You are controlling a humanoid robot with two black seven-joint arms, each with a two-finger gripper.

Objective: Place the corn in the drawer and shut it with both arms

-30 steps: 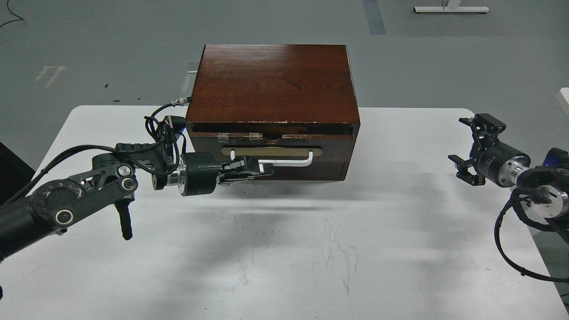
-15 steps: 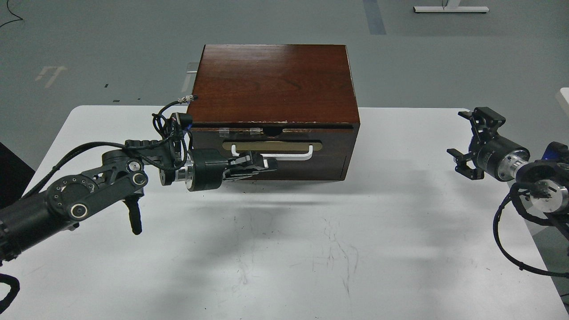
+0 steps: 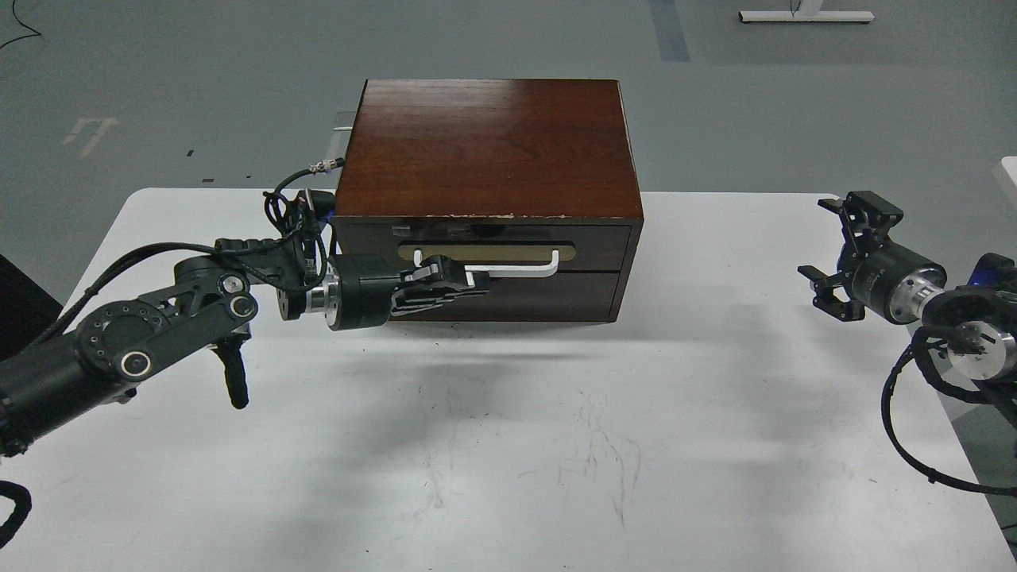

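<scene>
The drawer (image 3: 588,238) of the red-brown wooden box (image 3: 489,147) sits pushed in, its dark front flush with the box front. Its tan plate (image 3: 508,253) and white bar handle (image 3: 516,270) show. My left gripper (image 3: 465,284) reaches in from the left, fingers close together around the handle's left end. My right gripper (image 3: 822,238) hangs open and empty over the table's right side, well apart from the box. The corn is out of view.
The box stands at the back middle of the white table (image 3: 508,445). A plain dark panel (image 3: 548,298) lies below the drawer. My left arm's cables (image 3: 298,214) bunch beside the box's left front corner. Grey floor lies beyond the table.
The drawer has slid from slightly open to fully in, and the gap under the box top is gone. My left gripper moved toward the box with the handle. The right gripper rose slightly.
</scene>
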